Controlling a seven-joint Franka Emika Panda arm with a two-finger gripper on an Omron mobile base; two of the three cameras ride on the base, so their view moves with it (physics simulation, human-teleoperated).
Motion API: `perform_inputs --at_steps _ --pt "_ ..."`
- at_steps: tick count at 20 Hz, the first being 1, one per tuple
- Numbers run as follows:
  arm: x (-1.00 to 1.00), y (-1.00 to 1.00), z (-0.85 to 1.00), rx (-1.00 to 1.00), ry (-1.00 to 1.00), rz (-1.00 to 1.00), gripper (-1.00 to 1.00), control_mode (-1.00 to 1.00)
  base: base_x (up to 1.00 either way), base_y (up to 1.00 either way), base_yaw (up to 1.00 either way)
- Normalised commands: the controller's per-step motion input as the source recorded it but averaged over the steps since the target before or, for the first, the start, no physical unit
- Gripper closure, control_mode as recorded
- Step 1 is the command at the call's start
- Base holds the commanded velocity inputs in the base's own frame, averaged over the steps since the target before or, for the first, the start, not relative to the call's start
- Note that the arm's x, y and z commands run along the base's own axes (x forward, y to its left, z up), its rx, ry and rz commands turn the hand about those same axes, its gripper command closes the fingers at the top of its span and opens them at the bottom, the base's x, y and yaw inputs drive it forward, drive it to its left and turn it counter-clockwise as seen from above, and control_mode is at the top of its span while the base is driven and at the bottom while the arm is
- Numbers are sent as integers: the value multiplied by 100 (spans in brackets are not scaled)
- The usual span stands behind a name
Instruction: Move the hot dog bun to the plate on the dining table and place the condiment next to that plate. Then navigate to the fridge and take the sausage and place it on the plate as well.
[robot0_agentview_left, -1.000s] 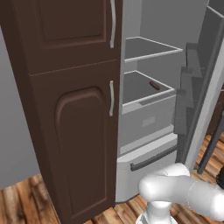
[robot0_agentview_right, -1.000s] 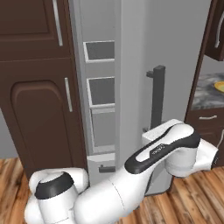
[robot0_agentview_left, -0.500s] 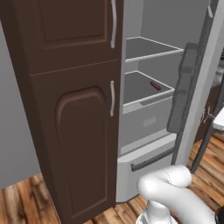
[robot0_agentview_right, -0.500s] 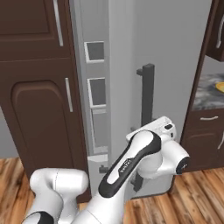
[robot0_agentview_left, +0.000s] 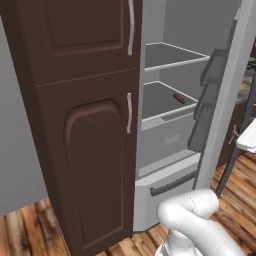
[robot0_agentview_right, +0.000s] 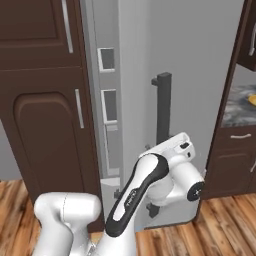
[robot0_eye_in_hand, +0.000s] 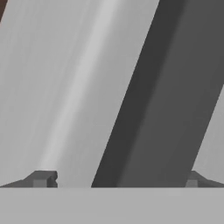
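Inside, one sausage (robot0_agentview_left: 179, 97) lies on the fridge shelf (robot0_agentview_left: 165, 102); the tool (robot0_eye_in_hand: 116, 177) gapes wide, straddling one dark door handle (robot0_eye_in_hand: 166, 100), holding nothing.

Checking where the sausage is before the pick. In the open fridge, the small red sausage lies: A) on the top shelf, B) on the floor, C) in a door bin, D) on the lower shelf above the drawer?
D: the sausage lies on the lower shelf of the fridge, above the drawer.

Handle (robot0_eye_in_hand: 162, 96): blocks 12 o'clock, between wide jaws.
Door (robot0_agentview_left: 222, 95): ajar.
Shelves (robot0_agentview_left: 165, 97): open gap at 1 o'clock.
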Motion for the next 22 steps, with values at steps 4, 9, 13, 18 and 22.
perform_inputs --at_steps 4,9,13,18,22 --pt "-100 -41 0 -12 -15 -18 -100 -100 0 0 0" --pt "-59 -43 0 -11 -3 -26 -100 -100 0 0 0" --pt "50 -60 0 -7 7 -34 -100 -100 0 0 0" --pt "76 -66 -3 -1 6 -46 -100 -100 0 0 0" --pt "79 -47 -26 0 10 -43 -100 -100 0 0 0"
